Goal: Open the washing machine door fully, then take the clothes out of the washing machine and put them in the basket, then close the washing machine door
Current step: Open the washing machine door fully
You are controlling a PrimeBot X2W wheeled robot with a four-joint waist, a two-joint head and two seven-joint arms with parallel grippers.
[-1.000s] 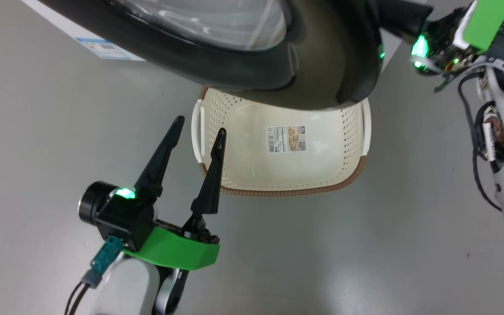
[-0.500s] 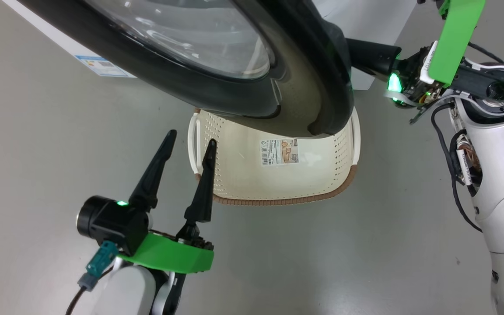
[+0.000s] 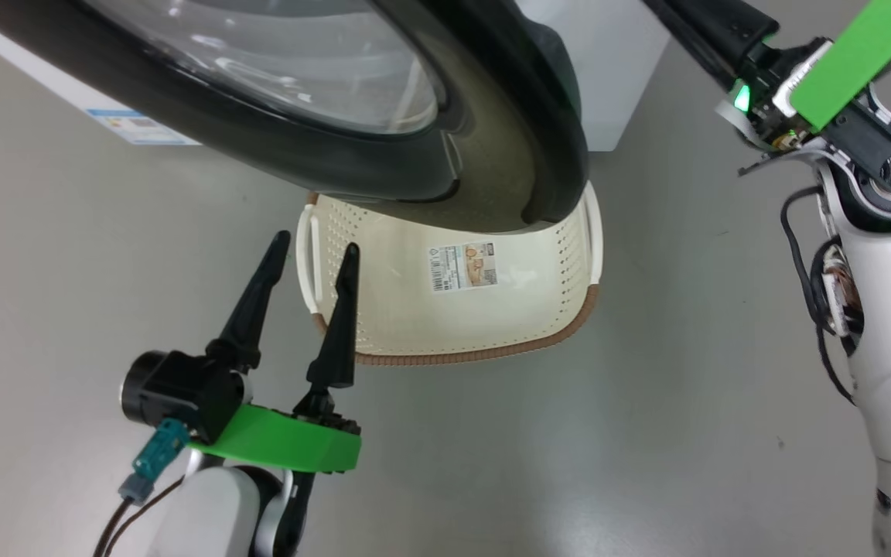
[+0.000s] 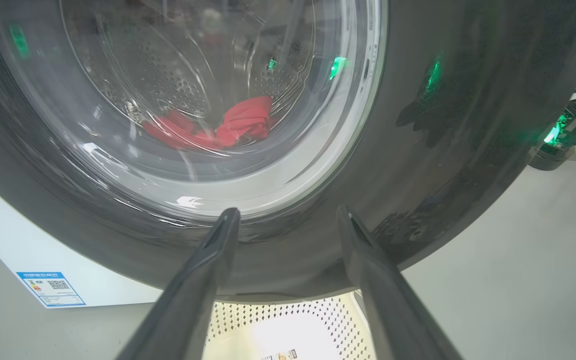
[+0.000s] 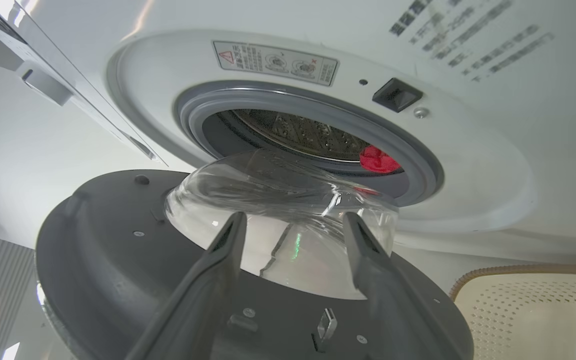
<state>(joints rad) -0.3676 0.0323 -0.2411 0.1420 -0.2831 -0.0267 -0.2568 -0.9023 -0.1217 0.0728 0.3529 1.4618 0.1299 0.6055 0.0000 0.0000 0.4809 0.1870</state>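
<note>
**Door ajar: the opening step is in hand**

Near left, the left gripper (image 3: 316, 241) has its fingers spread and holds nothing, its tips just beside the basket (image 3: 453, 357). The basket sits on the floor with no clothes in its visible part. Its far side is under the door (image 3: 260, 155), which is swung partly out from the washer (image 5: 468, 165). At far right, the right gripper (image 5: 294, 217) is parted and empty, facing the door's inner side. Farthest, the clothes (image 4: 243, 122) lie in the drum. Judged: the door is not yet fully open. The next move calls for pushing it wider before reaching in.
</note>
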